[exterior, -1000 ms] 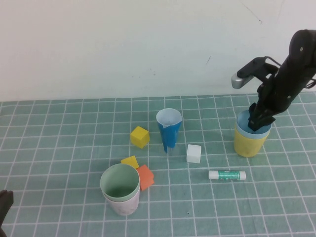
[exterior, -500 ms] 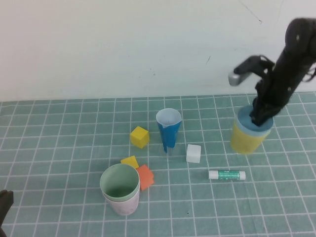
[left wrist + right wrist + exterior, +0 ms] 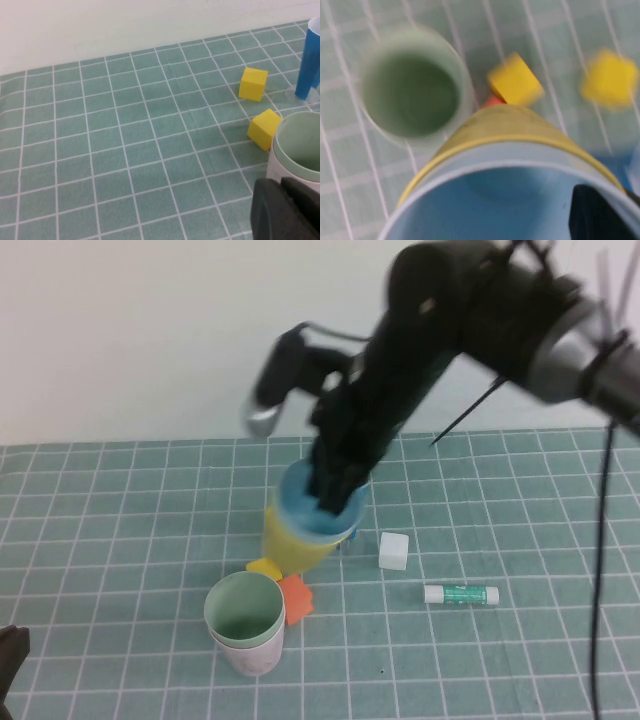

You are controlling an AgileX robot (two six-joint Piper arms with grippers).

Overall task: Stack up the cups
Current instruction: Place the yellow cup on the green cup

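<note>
Yellow cup (image 3: 290, 540) nested with blue cup (image 3: 310, 508), clamped in right claw (image 3: 335, 502), above blocks (image 3: 293, 597); left claw (image 3: 287, 212) together.

The right end effector (image 3: 335, 502) has swung a long way to the left — from the right side of the worktop to its middle. The blue cup (image 3: 312, 508), nested in the yellow cup (image 3: 290, 545), came along, gripped by its rim. The pair now hangs tilted, close behind the green cup (image 3: 243, 610), covering one yellow block.

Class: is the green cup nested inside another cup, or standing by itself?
Nested: the green cup sits inside the pink cup, whose wall shows below its rim.
</note>
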